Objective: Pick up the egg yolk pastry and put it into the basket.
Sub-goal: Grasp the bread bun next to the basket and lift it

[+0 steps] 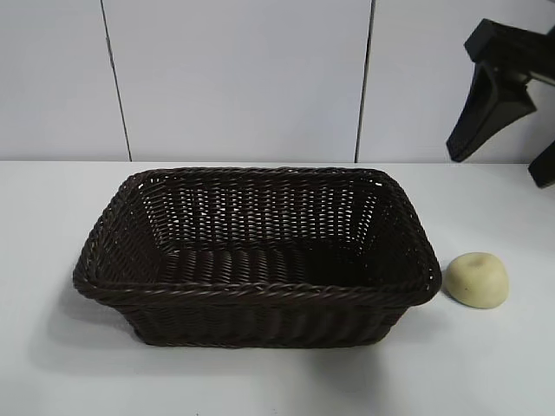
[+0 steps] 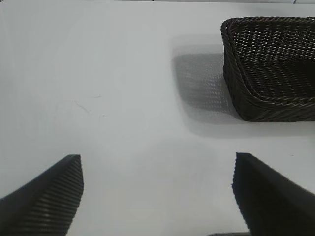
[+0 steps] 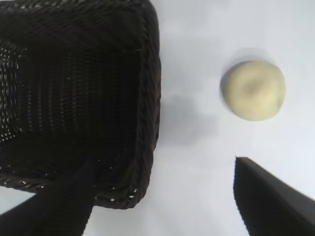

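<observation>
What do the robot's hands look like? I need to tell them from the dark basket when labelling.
Both are matte black. The left hand has two wedge-shaped fingers with finely ribbed inner faces. The right hand shows similar tapered black fingers; from outside it reads as angular black prongs. No cables or markings show.

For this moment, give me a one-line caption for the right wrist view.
Open right gripper poised above the table, egg yolk pastry lying beside the empty basket.

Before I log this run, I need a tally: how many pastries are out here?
1. The pastry sits on the table, just outside the basket on the right arm's side, apart from its rim. The basket looks empty, so none seems hidden.
</observation>
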### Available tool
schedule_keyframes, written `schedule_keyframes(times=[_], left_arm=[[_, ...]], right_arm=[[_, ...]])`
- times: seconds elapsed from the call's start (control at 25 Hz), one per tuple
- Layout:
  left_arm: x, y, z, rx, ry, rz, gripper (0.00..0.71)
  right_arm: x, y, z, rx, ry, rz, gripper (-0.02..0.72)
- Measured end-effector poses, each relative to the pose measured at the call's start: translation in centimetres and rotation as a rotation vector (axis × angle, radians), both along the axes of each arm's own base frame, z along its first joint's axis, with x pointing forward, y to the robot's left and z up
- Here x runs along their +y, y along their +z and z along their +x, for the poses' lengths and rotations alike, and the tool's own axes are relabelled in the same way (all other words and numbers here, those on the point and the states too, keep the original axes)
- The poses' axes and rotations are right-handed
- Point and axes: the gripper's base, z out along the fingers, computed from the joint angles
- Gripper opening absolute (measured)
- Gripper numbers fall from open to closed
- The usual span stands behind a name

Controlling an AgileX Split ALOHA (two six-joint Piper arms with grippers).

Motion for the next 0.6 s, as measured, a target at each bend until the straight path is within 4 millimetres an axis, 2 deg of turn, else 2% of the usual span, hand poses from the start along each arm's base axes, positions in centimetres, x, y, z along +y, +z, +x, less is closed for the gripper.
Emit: schedule_keyframes(times=[0.16, 0.28, 0.36, 0.6], left_arm=[[0.0, 0.0, 0.0, 0.000, 0.000, 0.000, 0.603], [0.0, 0.0, 0.0, 0.000, 0.000, 0.000, 0.603], [0.0, 0.0, 0.0, 0.000, 0.000, 0.000, 0.603], [0.0, 0.0, 0.0, 0.000, 0.000, 0.000, 0.603]], right_arm=[[-2.4, 1.2, 0.5, -0.005, -0.057, -0.014, 0.561], [-4.1, 1.1, 0.9, 0.019, -0.091, -0.024, 0.561], [-4.9, 0.5, 1.3, 0.047, -0.118, -0.025, 0.561], [-5.3, -2.6, 3.1, 0.137, -0.132, -0.011, 0.561]])
